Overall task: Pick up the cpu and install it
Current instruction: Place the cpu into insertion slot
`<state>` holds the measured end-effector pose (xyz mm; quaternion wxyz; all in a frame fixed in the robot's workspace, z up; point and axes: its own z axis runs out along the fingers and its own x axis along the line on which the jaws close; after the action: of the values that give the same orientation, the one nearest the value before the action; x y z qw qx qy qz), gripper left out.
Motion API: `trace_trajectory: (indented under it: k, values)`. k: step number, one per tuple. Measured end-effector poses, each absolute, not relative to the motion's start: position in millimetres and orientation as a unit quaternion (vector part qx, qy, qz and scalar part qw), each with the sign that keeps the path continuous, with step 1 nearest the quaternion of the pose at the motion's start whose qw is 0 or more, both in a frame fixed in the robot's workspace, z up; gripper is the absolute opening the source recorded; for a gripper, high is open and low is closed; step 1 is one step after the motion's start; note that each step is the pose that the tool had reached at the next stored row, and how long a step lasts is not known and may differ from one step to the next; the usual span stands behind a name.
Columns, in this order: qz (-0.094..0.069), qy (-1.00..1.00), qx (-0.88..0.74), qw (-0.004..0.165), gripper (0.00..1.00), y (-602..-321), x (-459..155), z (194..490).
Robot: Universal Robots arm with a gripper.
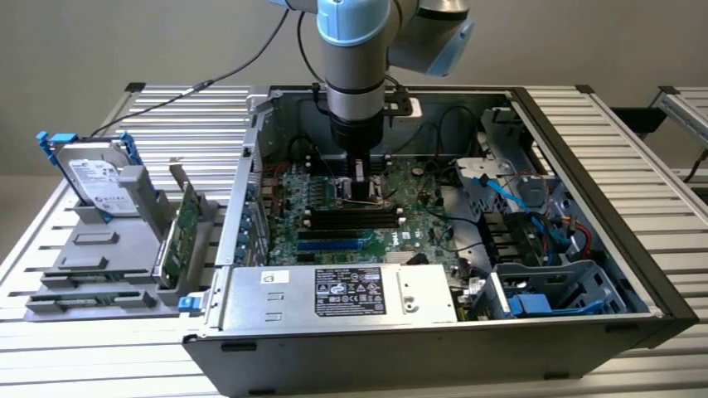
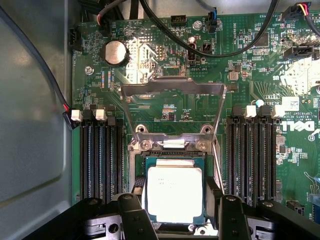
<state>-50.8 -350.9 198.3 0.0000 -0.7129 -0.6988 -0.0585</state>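
One computer case (image 1: 619, 249) lying open, motherboard (image 2: 250, 90) inside. Gripper (image 2: 177, 205) down in the case's far half, over the socket (image 2: 172, 145) with its load plate (image 2: 172, 86) raised. Fingers (image 2: 135, 212) closed on two sides of the cpu (image 2: 175, 192), low in the socket. Likely hazards: slight tilt or offset, bent pins, a jammed seat.

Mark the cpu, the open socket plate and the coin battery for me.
cpu (image 2: 175, 192): wrist view, middle of its silver top.
socket plate (image 2: 172, 87): wrist view, the crossbar at its free end.
coin battery (image 2: 115, 51): wrist view, centre of its face.
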Motion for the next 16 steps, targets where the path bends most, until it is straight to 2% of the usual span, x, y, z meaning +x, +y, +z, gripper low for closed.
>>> trace_trajectory:
  k: [6, 7, 16]
  values:
    - [-0.058, -0.699, -0.713, 0.0, 0.56, -350.9, -50.8, 198.3]
    - [-0.058, -0.699, -0.713, 0.0, 0.63, -350.9, -50.8, 198.4]
    - [-0.059, -0.698, -0.713, 0.0, 0.63, -350.9, -50.8, 198.3]
